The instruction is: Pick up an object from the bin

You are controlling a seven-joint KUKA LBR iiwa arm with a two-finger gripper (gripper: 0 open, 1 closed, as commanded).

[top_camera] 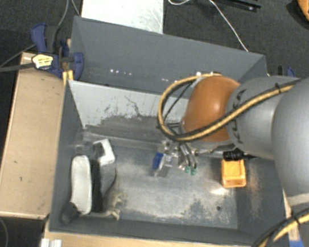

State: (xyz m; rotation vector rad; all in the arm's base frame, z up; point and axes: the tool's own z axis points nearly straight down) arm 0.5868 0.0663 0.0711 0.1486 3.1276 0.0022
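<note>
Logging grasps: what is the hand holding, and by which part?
Cannot be told: the hand sits by a small blue thing mid-bin; any hold is hidden.

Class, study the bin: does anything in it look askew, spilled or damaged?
Nothing looks spilled or broken. The bin's floor is scuffed pale in patches, and the orange block beside the gripper lies skewed to the walls.
</note>
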